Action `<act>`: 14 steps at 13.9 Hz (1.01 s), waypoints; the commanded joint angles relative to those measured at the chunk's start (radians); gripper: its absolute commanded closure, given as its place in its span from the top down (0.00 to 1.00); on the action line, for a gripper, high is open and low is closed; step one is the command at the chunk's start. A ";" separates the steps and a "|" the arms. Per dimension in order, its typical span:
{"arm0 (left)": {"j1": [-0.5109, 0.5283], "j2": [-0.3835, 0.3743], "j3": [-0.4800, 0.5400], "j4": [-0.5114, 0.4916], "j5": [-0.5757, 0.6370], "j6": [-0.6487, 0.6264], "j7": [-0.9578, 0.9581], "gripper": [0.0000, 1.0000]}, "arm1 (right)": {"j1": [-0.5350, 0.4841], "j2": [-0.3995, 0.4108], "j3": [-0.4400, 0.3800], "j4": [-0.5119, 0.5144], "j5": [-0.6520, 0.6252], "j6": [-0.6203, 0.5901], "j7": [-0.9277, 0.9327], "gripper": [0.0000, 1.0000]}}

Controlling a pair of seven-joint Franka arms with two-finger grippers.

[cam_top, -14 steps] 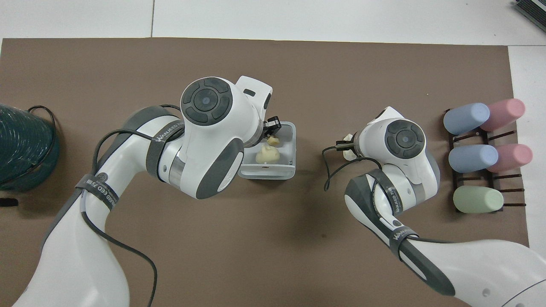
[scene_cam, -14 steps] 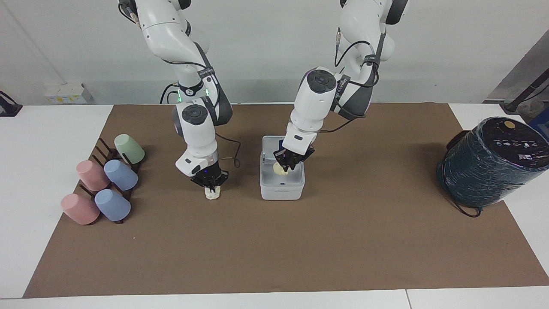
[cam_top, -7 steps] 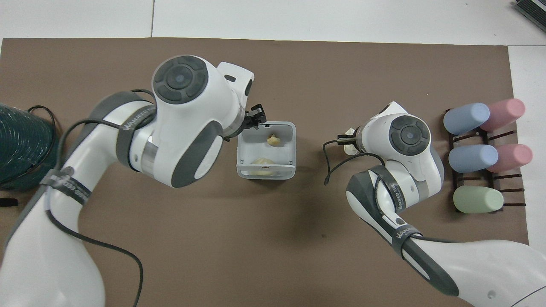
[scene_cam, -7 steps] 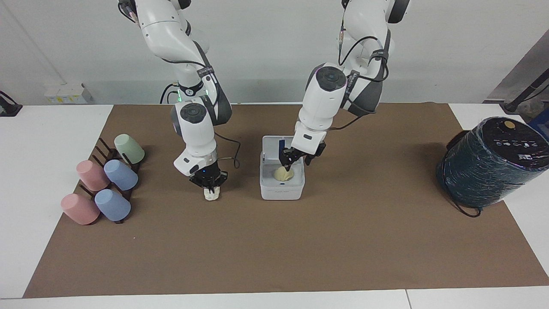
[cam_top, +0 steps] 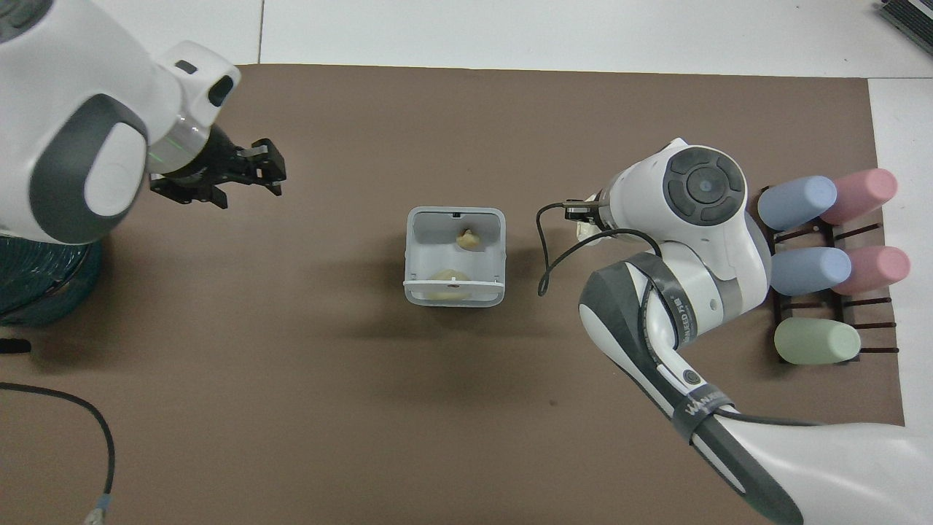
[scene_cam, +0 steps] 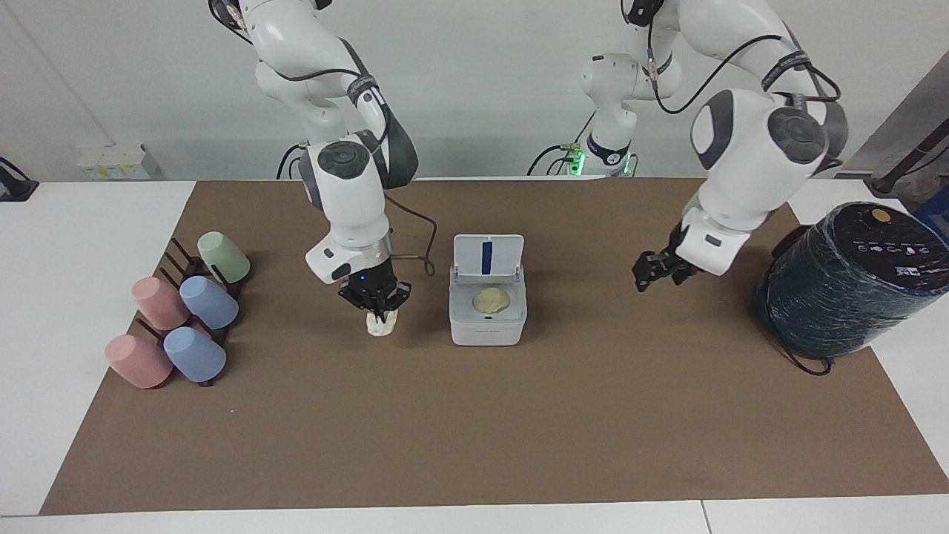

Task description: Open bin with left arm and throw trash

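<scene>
bin (scene_cam: 487,325) mouth unobstructed, lid (scene_cam: 488,257) upright

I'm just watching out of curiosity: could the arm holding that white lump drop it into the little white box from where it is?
Probably yes. The bin stands with its lid up, two pieces already inside, nothing over it. The right gripper, shut on the white wad, is right beside it, and the left gripper is off toward the dark teal cylinder.
</scene>
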 commanded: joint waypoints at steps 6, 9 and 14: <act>0.092 -0.172 -0.017 -0.009 0.117 -0.098 0.193 1.00 | 0.203 0.042 0.006 0.068 0.045 0.054 0.379 0.00; 0.080 -0.179 -0.022 -0.026 0.116 -0.073 0.196 1.00 | 0.209 0.042 0.006 0.067 0.045 0.048 0.380 0.68; 0.072 -0.211 -0.030 -0.093 0.110 -0.028 0.181 1.00 | 0.218 0.043 0.004 0.105 0.042 0.014 0.385 0.83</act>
